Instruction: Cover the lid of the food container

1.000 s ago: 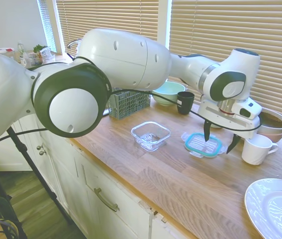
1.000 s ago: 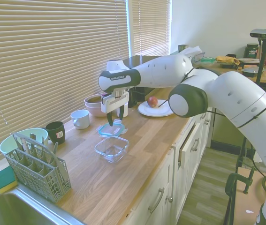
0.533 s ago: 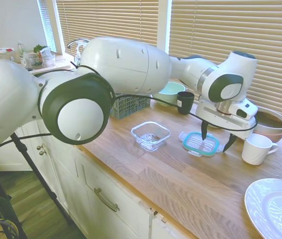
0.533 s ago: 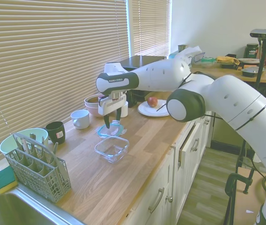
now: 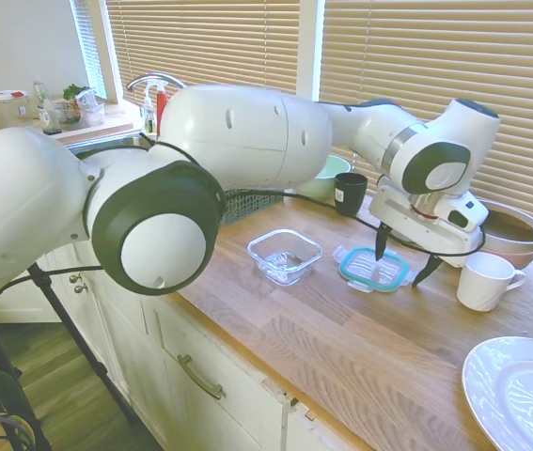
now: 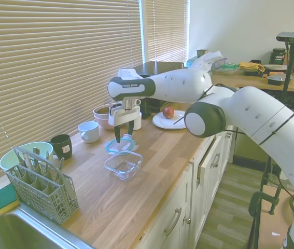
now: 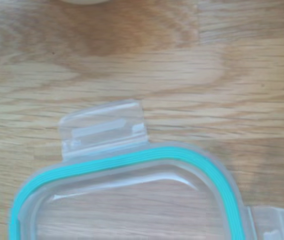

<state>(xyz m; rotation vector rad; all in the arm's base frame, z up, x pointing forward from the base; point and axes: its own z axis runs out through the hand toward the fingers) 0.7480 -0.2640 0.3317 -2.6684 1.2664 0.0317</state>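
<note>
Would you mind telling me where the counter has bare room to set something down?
Bare wood runs along the front edge of the counter, from the food container and the lid toward the plate. It is crowded by the blinds: green bowl, black cup, white mug, brown bowl.
</note>
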